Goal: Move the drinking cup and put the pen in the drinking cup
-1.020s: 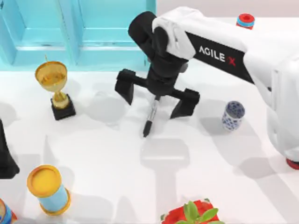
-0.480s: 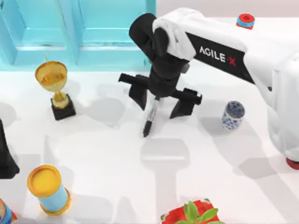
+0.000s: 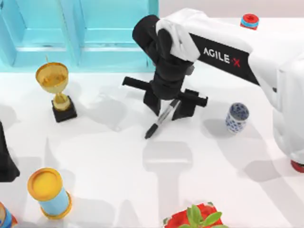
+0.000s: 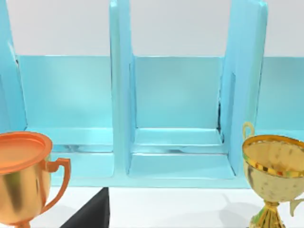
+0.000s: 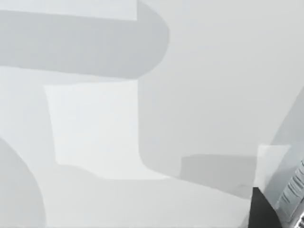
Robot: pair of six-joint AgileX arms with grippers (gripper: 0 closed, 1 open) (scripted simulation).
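The right gripper (image 3: 167, 103) is reached in from the table's (image 3: 118, 156) right edge, fingers closing on the slim black pen (image 3: 160, 119), which is tilted near the centre; the glossy blue-patterned drinking cup (image 3: 236, 117) is stood upright nearer that edge

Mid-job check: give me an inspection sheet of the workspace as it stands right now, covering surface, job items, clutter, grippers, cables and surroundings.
Surface: white table, crossed by shadows.
Job's things: pen tilted, its tip low toward the table, between the right gripper's fingers; drinking cup upright, apart, to the right.
Clutter: gold trophy; yellow-rimmed blue cylinder; potted plant; red-and-blue cap.
Grippers: right gripper closing on the pen at table centre; left arm parked at the left edge.
Cables: nothing seen.
Surroundings: light-blue shelf at the back left.
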